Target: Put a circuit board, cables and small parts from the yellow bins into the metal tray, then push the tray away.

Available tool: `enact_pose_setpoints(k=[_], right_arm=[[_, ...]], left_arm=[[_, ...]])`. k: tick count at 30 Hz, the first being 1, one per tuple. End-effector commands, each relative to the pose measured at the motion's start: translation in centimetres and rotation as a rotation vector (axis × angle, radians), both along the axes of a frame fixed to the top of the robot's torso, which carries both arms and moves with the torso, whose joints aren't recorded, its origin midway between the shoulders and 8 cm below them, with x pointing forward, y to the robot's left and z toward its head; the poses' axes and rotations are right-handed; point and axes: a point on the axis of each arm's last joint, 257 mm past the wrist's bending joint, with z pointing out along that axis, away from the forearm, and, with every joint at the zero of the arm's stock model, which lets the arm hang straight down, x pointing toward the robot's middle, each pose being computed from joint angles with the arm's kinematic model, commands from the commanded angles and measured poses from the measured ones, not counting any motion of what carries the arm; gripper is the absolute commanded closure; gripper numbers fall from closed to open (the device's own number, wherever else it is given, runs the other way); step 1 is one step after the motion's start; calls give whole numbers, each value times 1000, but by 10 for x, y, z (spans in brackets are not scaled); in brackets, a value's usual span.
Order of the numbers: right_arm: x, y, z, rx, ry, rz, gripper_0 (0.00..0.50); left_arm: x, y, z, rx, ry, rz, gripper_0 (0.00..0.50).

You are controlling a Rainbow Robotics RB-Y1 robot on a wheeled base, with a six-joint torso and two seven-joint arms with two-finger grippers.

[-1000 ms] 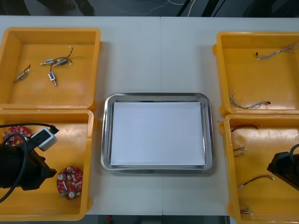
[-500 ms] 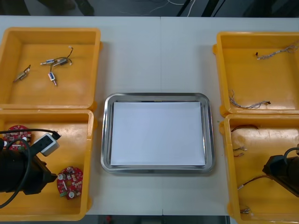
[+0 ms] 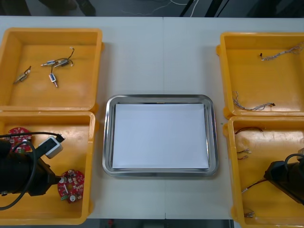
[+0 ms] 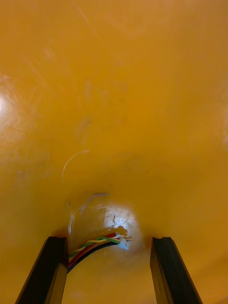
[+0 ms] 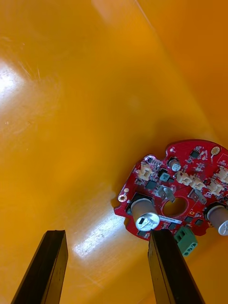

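Orange plastic lay bare between my left fingers (image 5: 173, 270), which stood spread with nothing in them, over the floor of the near left bin (image 3: 92, 156). The round red circuit board (image 5: 178, 190) lay flat just past the tip of one finger. Most of it was on that finger's outer side, and only its rim reached the gap. Its green connector sat right at that fingertip; I could not tell whether they touched. A silver-capped part stood on the edge nearest the gap. Beyond the board the bin's wall rose close, so room was tight there. Toward the other finger the floor was open and smooth. From above, a second board (image 3: 19, 136) lay beside my wrist in the same bin.

My right fingers (image 4: 171, 270) were spread too, pinching nothing, down in the near right bin (image 3: 231, 161). A red and yellow cable (image 4: 92, 247) came out from beside one finger and ran across the gap. Its white end lay about midway between them. Smooth floor opened ahead of both tips.

The metal tray (image 3: 108, 137), white inside, sat on the surface between my two pairs of fingers, apart from both.
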Motion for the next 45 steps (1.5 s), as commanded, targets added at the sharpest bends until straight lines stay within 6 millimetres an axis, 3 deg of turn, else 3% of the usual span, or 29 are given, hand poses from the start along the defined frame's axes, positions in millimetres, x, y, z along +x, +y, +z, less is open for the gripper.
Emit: enact_pose_setpoints(k=[1,18,19,20,22,26,34,45], right_arm=[[-13,11,-12,33,25,-38,0],[-7,7,-22,48,-5,-60,0],[-7,8,-22,48,-6,-59,37],[-7,9,-22,51,-6,-59,197],[-7,9,-22,50,-6,-58,378],[-7,8,-22,49,-5,-57,500],[-2,-1,-11,38,-33,-64,500],[19,-21,38,59,-118,-65,500]], left_arm=[[5,0,4,21,-5,-13,0],[2,-7,-8,39,10,-35,0],[2,-7,-9,40,11,-33,0],[3,-7,-10,39,9,-34,0],[5,-8,-10,40,6,-37,0],[6,-11,-11,43,6,-43,0],[4,-11,-15,44,11,-41,0],[3,-11,-18,49,12,-40,0]])
